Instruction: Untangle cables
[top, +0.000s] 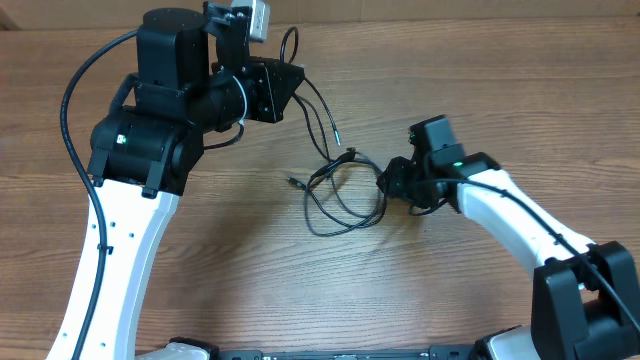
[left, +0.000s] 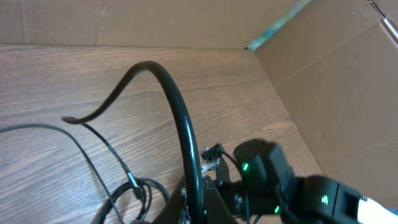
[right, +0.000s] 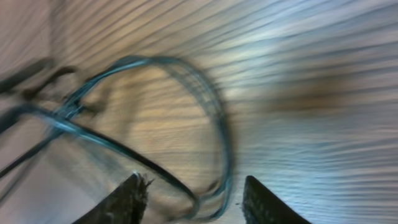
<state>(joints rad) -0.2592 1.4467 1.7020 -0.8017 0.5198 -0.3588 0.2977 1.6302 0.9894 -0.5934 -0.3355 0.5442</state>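
Observation:
The thin black cables (top: 338, 196) lie looped together at the table's middle, with small plug ends pointing left and up. My left gripper (top: 288, 84) is raised at the back and shut on one cable, whose end arcs up above the fingers (left: 163, 81). In the left wrist view the jaws (left: 200, 208) pinch this cord, and the loops (left: 138, 188) lie below on the table. My right gripper (top: 386, 184) is low at the loops' right edge. In the blurred right wrist view its fingers (right: 198, 200) are open, with the bottom of a cable loop (right: 219, 124) between them.
The wooden table (top: 240, 250) has cardboard walls at the back (left: 323, 81). The right arm's black wrist with green lights (left: 267, 180) sits close to the loops. The left arm's thick fixed cable (top: 75, 90) hangs at the far left.

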